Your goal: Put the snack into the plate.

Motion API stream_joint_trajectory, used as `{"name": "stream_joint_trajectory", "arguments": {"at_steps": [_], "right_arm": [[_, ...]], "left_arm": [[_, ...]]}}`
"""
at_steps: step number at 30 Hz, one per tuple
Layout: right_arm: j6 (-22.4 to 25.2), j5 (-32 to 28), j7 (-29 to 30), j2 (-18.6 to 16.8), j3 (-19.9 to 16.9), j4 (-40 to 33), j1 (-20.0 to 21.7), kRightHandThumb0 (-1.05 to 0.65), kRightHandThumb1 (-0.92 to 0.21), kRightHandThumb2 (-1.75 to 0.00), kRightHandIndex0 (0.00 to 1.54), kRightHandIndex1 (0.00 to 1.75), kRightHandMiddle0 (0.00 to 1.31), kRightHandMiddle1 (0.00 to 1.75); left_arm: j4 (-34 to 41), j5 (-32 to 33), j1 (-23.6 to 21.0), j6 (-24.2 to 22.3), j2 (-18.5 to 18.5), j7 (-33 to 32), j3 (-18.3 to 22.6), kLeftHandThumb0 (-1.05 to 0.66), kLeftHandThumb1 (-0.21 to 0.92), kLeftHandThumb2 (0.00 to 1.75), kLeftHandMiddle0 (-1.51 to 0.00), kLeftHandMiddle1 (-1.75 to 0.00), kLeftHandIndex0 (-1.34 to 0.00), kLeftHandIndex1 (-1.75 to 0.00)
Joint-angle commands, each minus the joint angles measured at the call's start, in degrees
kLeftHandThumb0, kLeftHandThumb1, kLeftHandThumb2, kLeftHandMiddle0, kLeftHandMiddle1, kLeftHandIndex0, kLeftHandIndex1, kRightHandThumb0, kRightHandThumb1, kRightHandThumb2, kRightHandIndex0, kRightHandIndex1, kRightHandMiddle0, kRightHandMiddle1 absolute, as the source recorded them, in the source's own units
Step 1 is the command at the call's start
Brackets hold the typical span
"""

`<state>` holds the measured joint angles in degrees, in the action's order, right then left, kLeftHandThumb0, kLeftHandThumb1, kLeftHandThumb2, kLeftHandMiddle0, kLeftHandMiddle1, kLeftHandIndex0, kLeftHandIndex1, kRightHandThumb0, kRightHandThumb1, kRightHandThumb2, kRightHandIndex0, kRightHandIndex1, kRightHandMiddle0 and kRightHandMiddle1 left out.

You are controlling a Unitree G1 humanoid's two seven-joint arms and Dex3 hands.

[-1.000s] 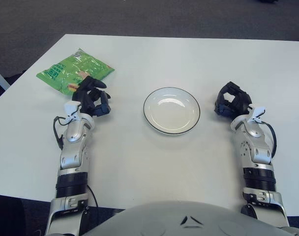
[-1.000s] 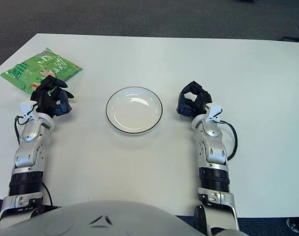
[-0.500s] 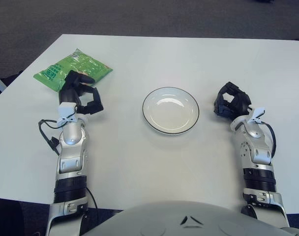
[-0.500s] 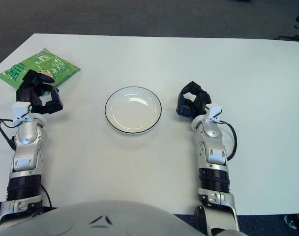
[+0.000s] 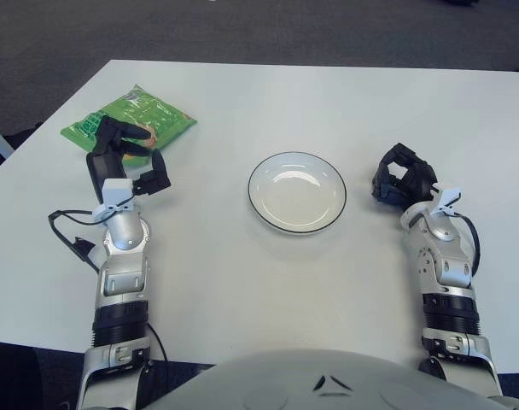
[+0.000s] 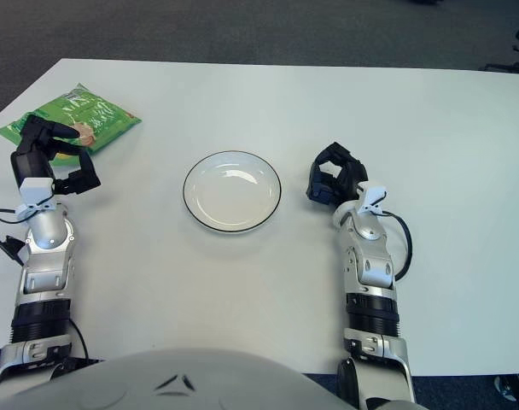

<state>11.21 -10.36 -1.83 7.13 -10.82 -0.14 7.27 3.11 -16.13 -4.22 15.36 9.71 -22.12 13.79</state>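
A green snack bag (image 5: 131, 118) lies flat at the far left of the white table (image 5: 242, 273). A white plate (image 5: 297, 191) with a dark rim sits empty at the table's middle. My left hand (image 5: 123, 158) is at the bag's near edge, fingers spread open over it and holding nothing; its upper fingers overlap the bag's near corner. My right hand (image 5: 401, 176) rests on the table to the right of the plate, fingers curled and empty.
Dark carpet floor (image 5: 259, 30) lies beyond the table's far edge. A black cable (image 5: 72, 239) loops off my left forearm. The table's left edge runs close to the bag.
My left hand has moved left and toward the bag and its fingers have opened wider. The right hand, plate and bag have not moved.
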Motion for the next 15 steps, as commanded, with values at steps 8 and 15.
{"name": "stream_joint_trajectory", "arguments": {"at_steps": [8, 15], "right_arm": [[3.1, -1.0, -0.1, -2.1, 0.4, 2.3, -4.9, -0.48, -0.31, -1.32, 1.28, 1.75, 0.62, 1.75], [3.4, -1.5, -0.6, -1.8, 0.1, 2.0, -5.0, -0.48, -0.31, -1.32, 1.28, 1.75, 0.62, 1.75]], "left_arm": [[-1.3, -8.6, -1.9, 0.6, 2.4, -5.6, 0.4, -0.01, 0.34, 1.28, -0.59, -1.7, -0.39, -1.75], [-2.3, -19.8, -5.1, -3.6, 6.7, -9.2, -1.4, -0.22, 0.71, 0.78, -0.32, -1.43, -0.3, -1.73]]}}
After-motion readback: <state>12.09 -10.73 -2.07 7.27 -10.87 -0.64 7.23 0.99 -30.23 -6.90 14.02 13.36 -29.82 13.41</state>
